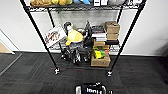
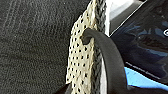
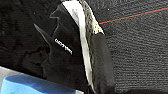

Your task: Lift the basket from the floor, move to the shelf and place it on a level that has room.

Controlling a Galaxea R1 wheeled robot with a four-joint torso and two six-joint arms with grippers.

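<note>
The basket (image 1: 78, 89) lies at the bottom middle of the head view, a black pouch (image 1: 91, 89) with white lettering on top of it. Ahead stands the shelf (image 1: 36, 30), a black wire rack on casters; the tiers I see are crowded with toys, books and boxes. The left wrist view looks close along the basket's cream woven wall (image 2: 80, 60) and its dark loop handle (image 2: 110, 55), over the dark grey floor (image 2: 32, 50). The right wrist view looks close at the basket's rim (image 3: 93, 25) and the black pouch (image 3: 62, 50).
A white wall backs the rack. Brown cardboard boxes (image 1: 100, 61) and a yellow plush toy (image 1: 74, 37) sit on its tiers. A thin red line (image 1: 67, 68) crosses the carpet (image 1: 32, 75) before the casters. A tan door or panel stands at the far left.
</note>
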